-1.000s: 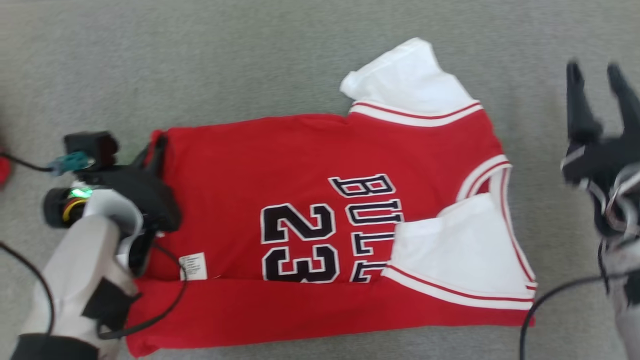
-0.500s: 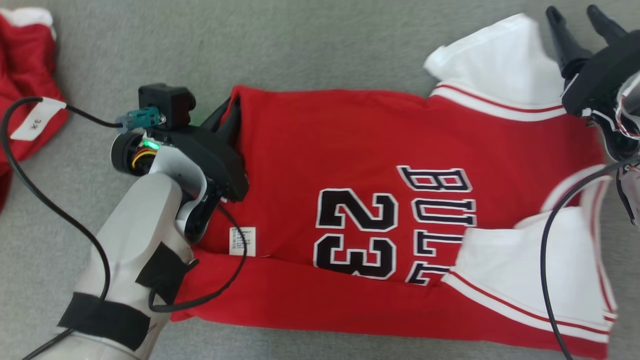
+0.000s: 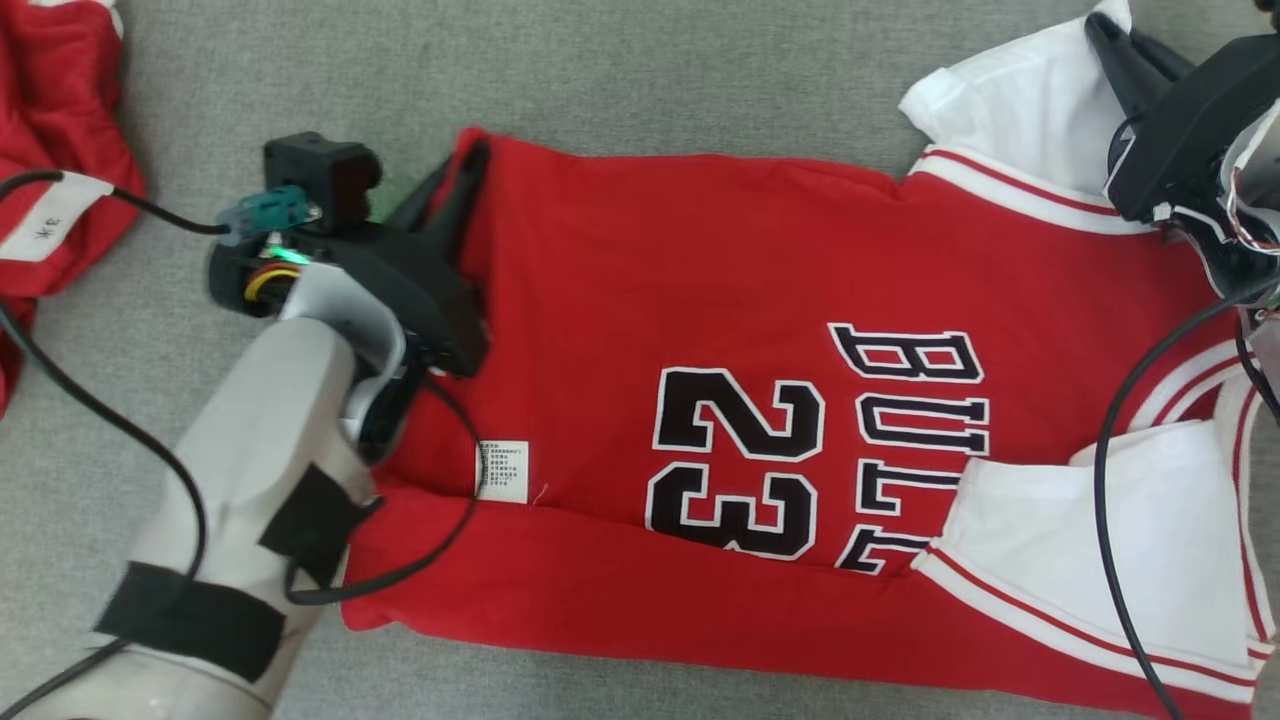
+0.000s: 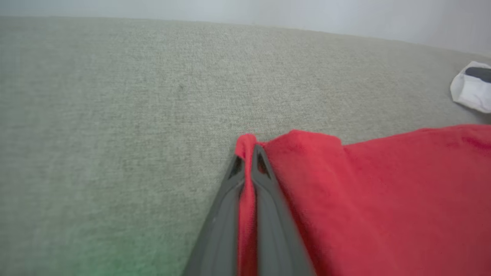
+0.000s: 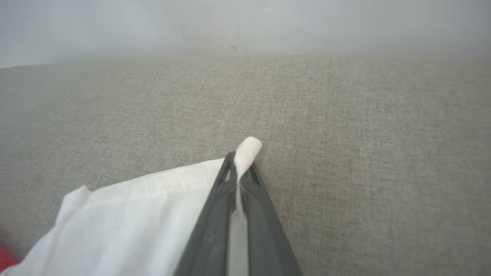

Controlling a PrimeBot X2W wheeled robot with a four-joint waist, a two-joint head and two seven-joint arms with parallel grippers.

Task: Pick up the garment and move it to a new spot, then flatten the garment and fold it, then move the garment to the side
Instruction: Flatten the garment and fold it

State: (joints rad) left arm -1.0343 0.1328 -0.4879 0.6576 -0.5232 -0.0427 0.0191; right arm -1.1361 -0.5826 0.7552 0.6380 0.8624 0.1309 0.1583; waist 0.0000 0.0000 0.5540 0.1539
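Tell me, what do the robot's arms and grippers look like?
The left gripper and right gripper each have two long, dark, tapering fingers. The left forearm is pale grey, wrapped with black tape bands, trailing a black cable; a green light glows at its wrist.

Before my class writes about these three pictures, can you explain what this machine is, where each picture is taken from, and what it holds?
It is a wheeled robot with two arms. The wide picture comes from its head, looking down on a grey surface. A red jersey lies there, partly folded; another red garment lies at the left. The other two come from wrist cameras. The left gripper is shut on the jersey's red corner; the right gripper on its white sleeve.
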